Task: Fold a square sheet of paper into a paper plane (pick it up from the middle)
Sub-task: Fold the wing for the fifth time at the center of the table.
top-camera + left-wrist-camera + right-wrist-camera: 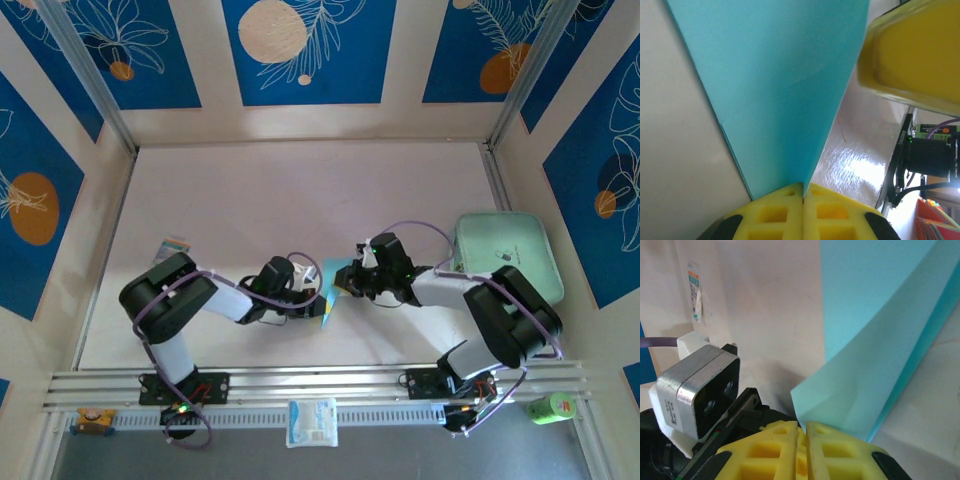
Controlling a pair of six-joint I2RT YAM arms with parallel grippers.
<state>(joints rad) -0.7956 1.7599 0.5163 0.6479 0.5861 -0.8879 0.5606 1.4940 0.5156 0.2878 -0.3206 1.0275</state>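
Clearly mid-fold: held paper (329, 292) between left gripper (803, 192) and right gripper (803, 432) (only the left clamped tight on it); needed edges aligned, even tension, before creasing.

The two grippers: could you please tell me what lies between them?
The light blue sheet of paper, partly folded, spans the gap between left gripper and right gripper in the top external view; only the left is shut on it.
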